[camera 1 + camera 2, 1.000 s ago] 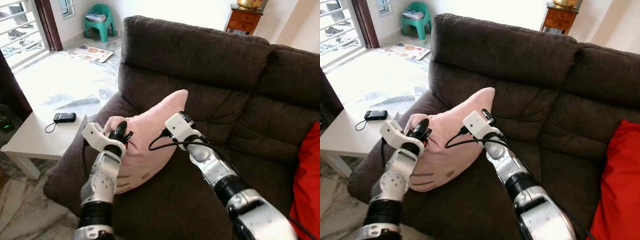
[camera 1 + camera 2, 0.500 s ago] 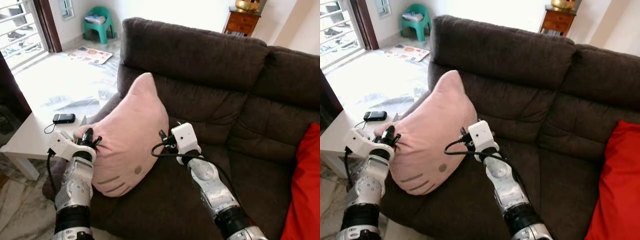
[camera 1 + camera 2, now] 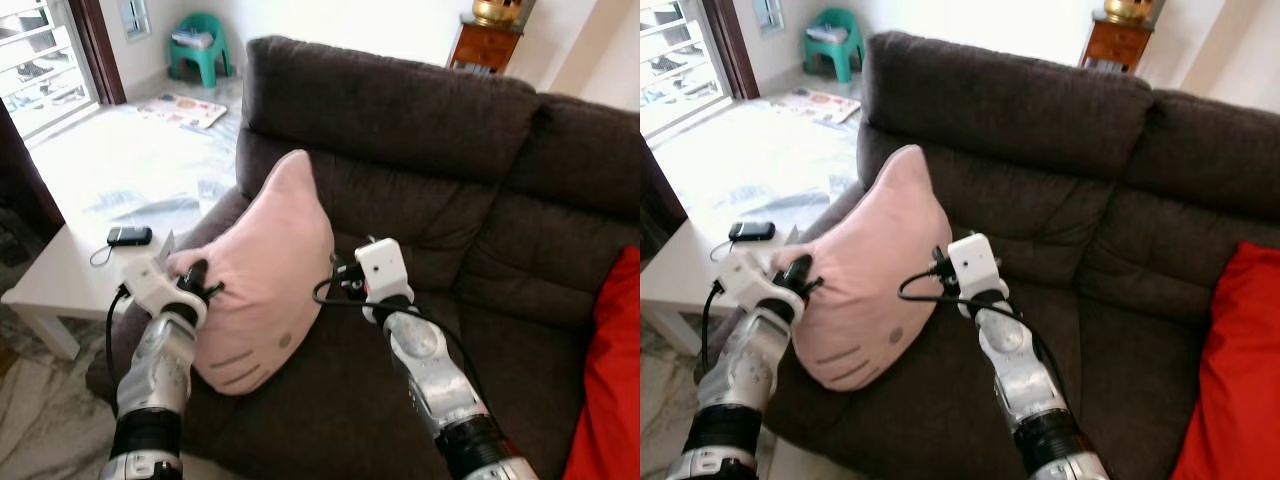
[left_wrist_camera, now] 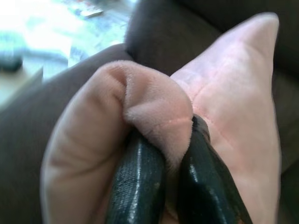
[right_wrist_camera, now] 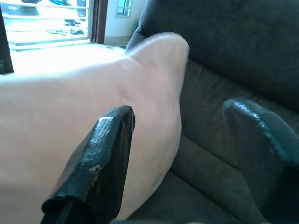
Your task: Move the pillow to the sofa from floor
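Pillow (image 3: 262, 275), pink and plush with stitched whiskers, stands propped on the sofa (image 3: 420, 150) at its left end, leaning against the armrest and lower backrest, one pointed corner up, so its long axis runs from the seat up toward the backrest. The left gripper (image 4: 161, 175) is closed on a bunched fold of the pillow's outer corner, its two black fingers (image 4: 140, 186) pinching the plush; in the head views that arm reaches up from low left, the wrist just beside the pillow's left edge over the armrest. The right gripper (image 5: 187, 154) is open, one finger alongside the pillow's right flank and the other out over the dark seat, so nothing is held; that arm rises from lower right with its wrist just beside the pillow. The pillow therefore lies between the two arms, gripped only from the left. It looks already borne by the seat, so the move ahead likely turns on freeing that left pinch without tipping the pillow outward over the armrest toward the white desk (image 3: 60, 275).
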`<state>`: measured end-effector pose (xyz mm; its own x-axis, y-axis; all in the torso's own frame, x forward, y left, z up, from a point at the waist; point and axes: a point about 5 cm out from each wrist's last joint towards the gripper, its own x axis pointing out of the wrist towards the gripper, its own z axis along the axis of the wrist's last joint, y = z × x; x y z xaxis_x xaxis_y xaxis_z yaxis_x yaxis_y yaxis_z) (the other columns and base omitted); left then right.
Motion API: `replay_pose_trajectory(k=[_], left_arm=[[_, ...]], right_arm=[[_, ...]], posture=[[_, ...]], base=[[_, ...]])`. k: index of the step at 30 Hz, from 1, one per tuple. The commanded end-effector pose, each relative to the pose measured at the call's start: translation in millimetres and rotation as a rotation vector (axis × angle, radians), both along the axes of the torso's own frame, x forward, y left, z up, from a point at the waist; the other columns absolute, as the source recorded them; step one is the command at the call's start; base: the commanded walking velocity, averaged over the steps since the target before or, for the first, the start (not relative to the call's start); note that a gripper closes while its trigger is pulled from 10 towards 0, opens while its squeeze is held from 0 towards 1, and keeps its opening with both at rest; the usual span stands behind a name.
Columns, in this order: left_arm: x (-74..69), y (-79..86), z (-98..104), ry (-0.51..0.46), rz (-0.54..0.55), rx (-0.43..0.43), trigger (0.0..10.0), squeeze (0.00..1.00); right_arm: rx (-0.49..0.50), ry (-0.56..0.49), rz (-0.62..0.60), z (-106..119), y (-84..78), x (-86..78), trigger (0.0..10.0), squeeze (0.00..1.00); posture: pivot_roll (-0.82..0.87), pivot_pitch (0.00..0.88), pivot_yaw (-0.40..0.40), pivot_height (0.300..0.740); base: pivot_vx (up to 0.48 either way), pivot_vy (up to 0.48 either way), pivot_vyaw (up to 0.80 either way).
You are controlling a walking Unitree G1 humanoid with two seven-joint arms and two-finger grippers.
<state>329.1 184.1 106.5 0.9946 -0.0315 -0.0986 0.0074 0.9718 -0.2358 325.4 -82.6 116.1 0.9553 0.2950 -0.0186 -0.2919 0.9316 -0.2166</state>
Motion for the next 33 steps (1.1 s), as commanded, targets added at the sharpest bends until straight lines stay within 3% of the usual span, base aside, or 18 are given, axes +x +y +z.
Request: replay_pose_trajectory(k=[1,5,12,16,19,30,32,33], left_arm=[[-3.0,3.1,-4.9,0.014,-0.006,0.089,10.0,0.0],[-4.0,16.8,-2.0,0.002,0.065,0.089,10.0,0.0],[-4.9,19.7,2.7,-0.038,0.065,0.12,10.0,0.0],[-2.8,27.5,7.2,-0.069,0.153,0.072,10.0,0.0],[-0.8,27.6,7.9,-0.07,0.167,0.028,10.0,0.0],[5.6,18.8,11.8,-0.091,0.123,0.029,10.0,0.0],[6.6,16.5,12.2,-0.092,0.116,0.023,10.0,0.38],[7.2,15.6,12.7,-0.094,0.115,0.02,10.0,1.0]], right_arm=[[0.011,-0.002,-0.028,1.1,-7.5,-0.7,10.0,0.0],[0.008,0.006,-0.028,-1.1,-6.9,-3.1,10.0,0.0],[0.002,-0.001,-0.021,0.1,-4.6,-3.2,10.0,0.0],[0.003,-0.005,-0.026,0.6,-5.1,-3.5,10.0,0.0],[0.002,-0.007,-0.031,1.2,-5.8,-3.5,10.0,0.0],[-0.006,-0.003,-0.04,0.4,-7.7,-3.8,10.0,0.0],[-0.007,-0.003,-0.041,0.5,-7.8,-3.7,10.0,0.0],[-0.008,-0.004,-0.043,0.9,-8.4,-3.6,10.0,0.0]], posture=[[0.05,0.0,-0.095,0.74],[0.05,0.0,-0.096,0.74],[0.06,0.0,-0.101,0.74],[0.05,0.0,-0.103,0.74],[0.05,0.0,-0.106,0.74],[0.05,0.0,-0.111,0.74],[0.05,0.0,-0.111,0.74],[0.05,0.0,-0.11,0.74]], base=[[0.0,0.0,0.0],[0.0,0.0,0.0],[0.0,0.0,0.0],[0.0,0.0,0.0],[0.0,0.0,0.0],[0.0,0.0,0.0],[0.0,0.0,0.0],[0.0,0.0,0.0]])
